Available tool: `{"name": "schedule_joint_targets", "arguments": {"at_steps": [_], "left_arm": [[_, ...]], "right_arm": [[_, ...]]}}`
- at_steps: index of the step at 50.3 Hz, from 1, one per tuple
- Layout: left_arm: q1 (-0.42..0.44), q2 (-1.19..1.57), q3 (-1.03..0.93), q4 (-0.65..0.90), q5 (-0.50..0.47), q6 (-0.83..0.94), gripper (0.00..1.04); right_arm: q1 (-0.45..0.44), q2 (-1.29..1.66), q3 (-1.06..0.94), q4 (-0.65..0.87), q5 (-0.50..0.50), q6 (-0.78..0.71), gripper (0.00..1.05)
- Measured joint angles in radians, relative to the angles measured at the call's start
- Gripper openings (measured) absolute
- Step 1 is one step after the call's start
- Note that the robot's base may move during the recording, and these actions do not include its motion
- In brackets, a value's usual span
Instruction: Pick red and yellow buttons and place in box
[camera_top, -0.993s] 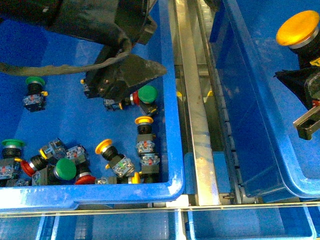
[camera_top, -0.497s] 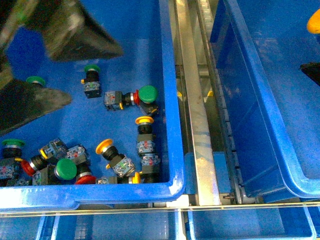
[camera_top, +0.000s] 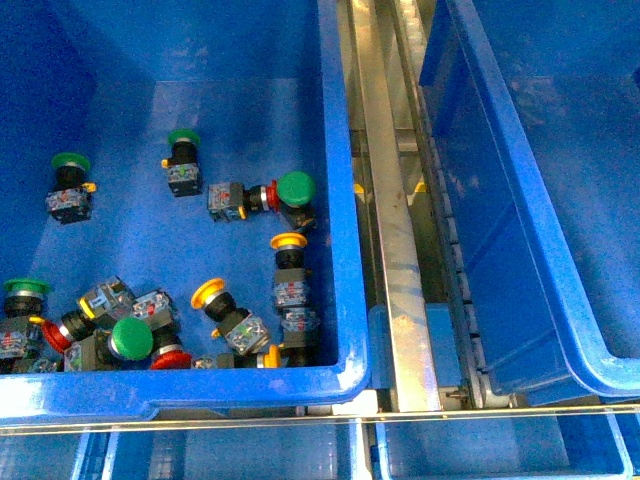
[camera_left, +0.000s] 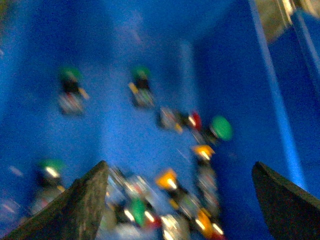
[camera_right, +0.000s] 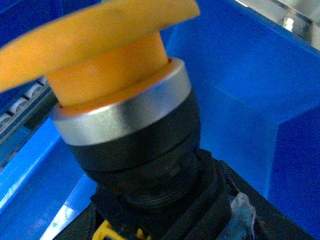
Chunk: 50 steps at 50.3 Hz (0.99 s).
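Holding a yellow button (camera_right: 125, 115) in my right gripper (camera_right: 165, 220), I see its yellow cap, silver collar and black body filling the right wrist view, clamped at the base, with blue bin wall (camera_right: 240, 100) close behind it. My left gripper (camera_left: 180, 200) hangs wide apart and empty, its two dark fingertips (camera_left: 85, 200) framing a blurred scatter of switches on the bin floor below. Neither arm shows in the front view. Beneath my left gripper, that source bin (camera_top: 335, 150) has yellow-capped buttons (camera_top: 210, 293) and red-capped buttons (camera_top: 171, 358) near the rim corner, among green-capped switches (camera_top: 296, 188). Across a metal rail (camera_top: 385, 200) stands the box (camera_top: 520, 250).
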Motion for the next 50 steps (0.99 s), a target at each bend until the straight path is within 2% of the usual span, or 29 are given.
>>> {"name": "schedule_joint_targets", "arguments": {"at_steps": [2, 4, 10, 16, 24, 30, 40, 50], "left_arm": [[0.032, -0.046, -0.056, 0.12, -0.042, 0.086, 0.73], [0.057, -0.099, -0.086, 0.175, -0.068, 0.137, 0.65], [0.077, -0.215, -0.115, 0.145, -0.087, 0.198, 0.49], [0.077, -0.304, -0.151, 0.104, -0.075, 0.235, 0.24], [0.077, -0.357, -0.175, 0.064, -0.073, 0.242, 0.03], [0.077, -0.409, -0.19, 0.027, -0.072, 0.247, 0.03], [0.077, -0.47, -0.22, 0.017, -0.073, 0.249, 0.03], [0.077, -0.527, -0.221, -0.034, -0.073, 0.251, 0.03]], "right_arm": [[-0.005, -0.014, 0.0, -0.013, -0.003, 0.003, 0.41], [-0.008, -0.025, -0.001, -0.02, -0.006, 0.004, 0.41], [-0.013, -0.063, -0.014, -0.027, -0.026, 0.024, 0.41], [-0.013, -0.098, -0.052, -0.027, -0.052, 0.054, 0.41], [-0.007, -0.136, -0.097, -0.06, -0.059, 0.063, 0.41], [0.011, -0.188, -0.11, -0.097, -0.034, 0.073, 0.41], [0.062, -0.237, -0.11, -0.119, 0.074, 0.121, 0.41], [0.205, -0.257, -0.11, -0.14, 0.226, 0.217, 0.41]]}}
